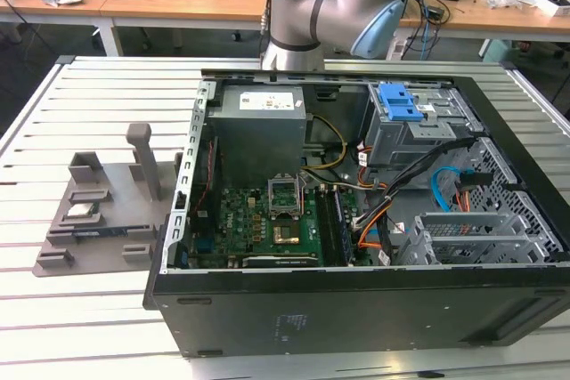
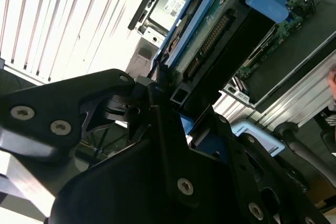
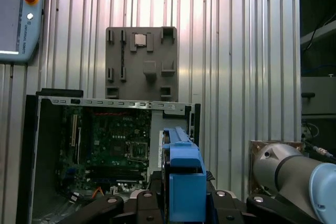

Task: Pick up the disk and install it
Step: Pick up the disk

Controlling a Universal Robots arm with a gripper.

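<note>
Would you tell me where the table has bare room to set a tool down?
In the exterior view, the table is bare between the grey fixture and the near edge, and again behind the fixture. Inside the case it is crowded with cables and the motherboard.

Table [image 1: 89, 86]: open computer case [image 1: 356, 318] at centre, fixture plate [image 1: 98, 220] beside it at the exterior view's left. In case: motherboard [image 1: 267, 220] near left, power supply [image 1: 263, 117] behind it, drive cage [image 1: 419, 122] far right. Disk [image 2: 207, 40] clamped in tool [image 2: 170, 98], raised above table.
</note>
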